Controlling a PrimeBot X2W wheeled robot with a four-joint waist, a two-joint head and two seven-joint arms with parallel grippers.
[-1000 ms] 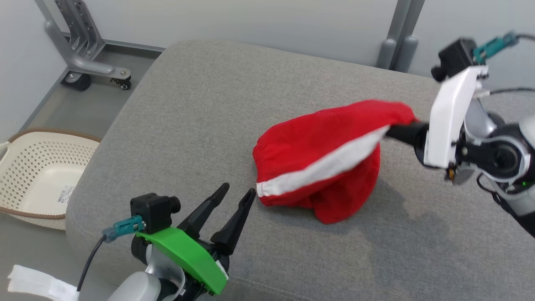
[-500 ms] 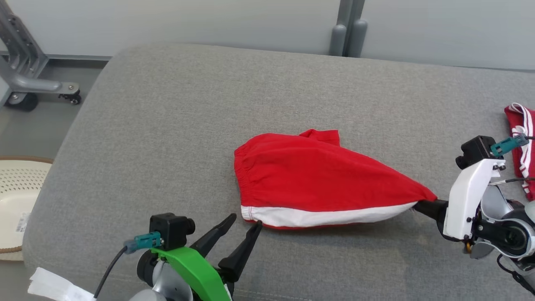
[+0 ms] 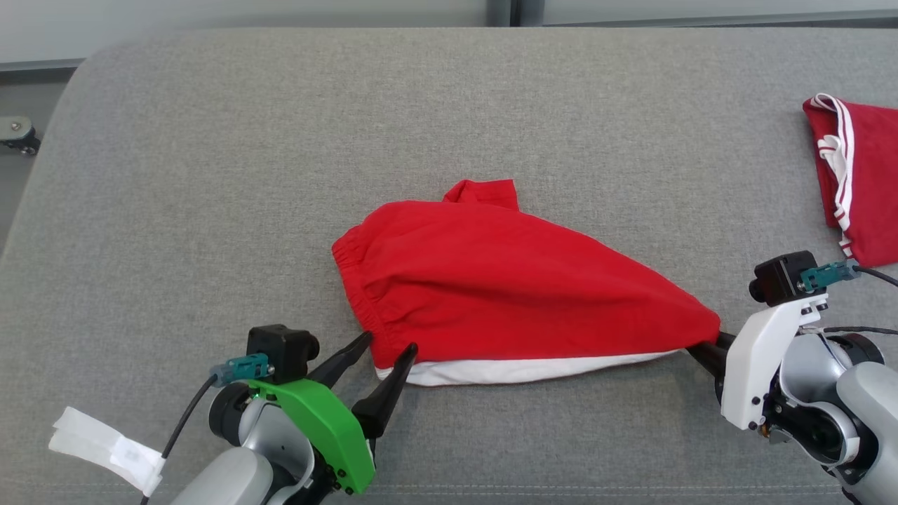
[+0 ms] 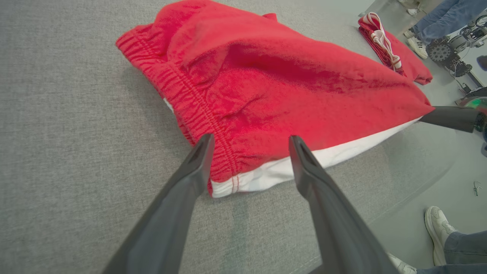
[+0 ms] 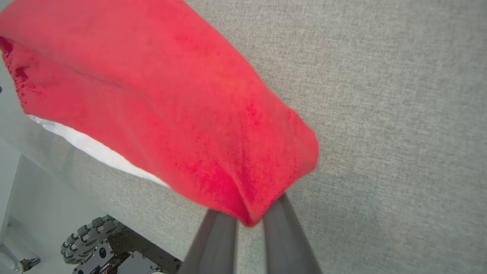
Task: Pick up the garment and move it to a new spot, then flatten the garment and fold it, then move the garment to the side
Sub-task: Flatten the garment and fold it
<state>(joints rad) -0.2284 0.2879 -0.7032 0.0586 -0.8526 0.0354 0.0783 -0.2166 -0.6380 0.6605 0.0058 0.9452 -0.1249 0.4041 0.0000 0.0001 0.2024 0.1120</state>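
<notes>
The garment (image 3: 505,280) is a pair of red shorts with a white side stripe, lying stretched out on the grey cushion (image 3: 210,175). My right gripper (image 3: 704,347) is shut on its right corner, and in the right wrist view the red cloth (image 5: 152,95) is pinched between the two fingers of that gripper (image 5: 249,219). My left gripper (image 3: 388,344) is open at the garment's front left corner. In the left wrist view its fingers (image 4: 251,137) stand on either side of the elastic waistband end of the garment (image 4: 266,83), just above the cloth.
A second red garment with white trim (image 3: 863,189) lies at the cushion's right end. The cushion's front edge runs close behind both grippers. Beyond it, a person's shoe (image 4: 437,224) stands on the floor. White tape (image 3: 105,445) hangs from my left arm.
The camera has turned right and down. My right gripper has lowered the garment from hanging bunched in the air to lying stretched on the cushion. My left gripper now straddles its waistband corner.
</notes>
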